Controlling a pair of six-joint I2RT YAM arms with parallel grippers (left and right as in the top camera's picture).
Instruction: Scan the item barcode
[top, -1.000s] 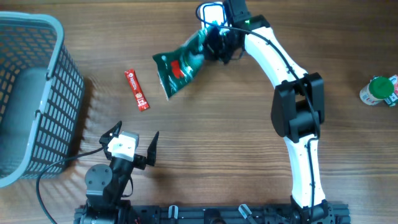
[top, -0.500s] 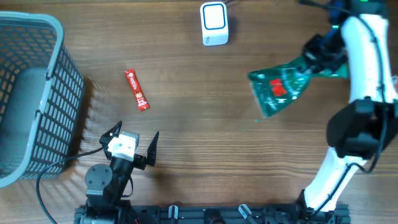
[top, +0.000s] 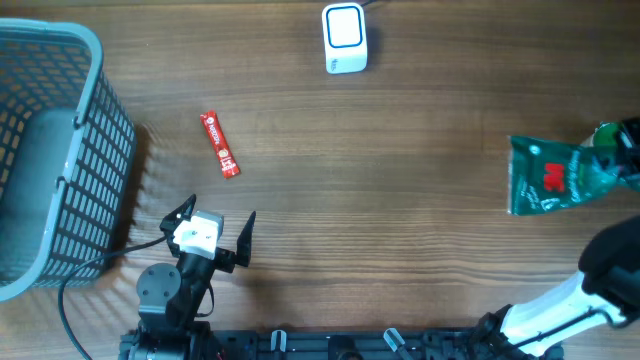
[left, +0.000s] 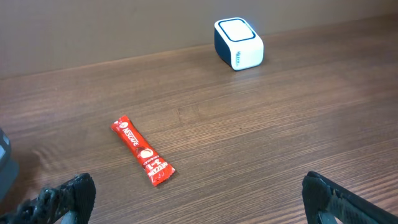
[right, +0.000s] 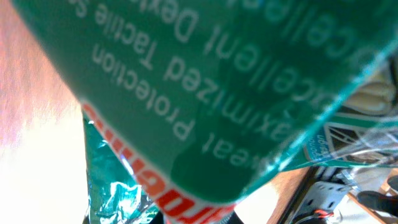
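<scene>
Green packet (top: 550, 177) is gripped at one end by the right fingers (top: 628, 150), which are clenched tight on it. It is seen well apart from the barcode scanner (top: 345, 38), far to the scanner's right and nearer the robot. Whether it touches the desk (top: 400, 200) cannot be told.

The packet is soft and shiny and is held by one end only. It could sag or fold, and the barcode could then be hidden. It could also slip out if it is swung fast. The packet has already left the scanner and is being carried away to the right.

A green-capped bottle (top: 608, 135) is partly hidden just behind the packet and could be knocked over.

A red coffee stick (top: 219, 145) lies left of the scanner, and a grey basket (top: 90, 60) stands further left. Neither is in the way. The left fingers (top: 246, 236) are spread wide and nothing is held in them.
</scene>
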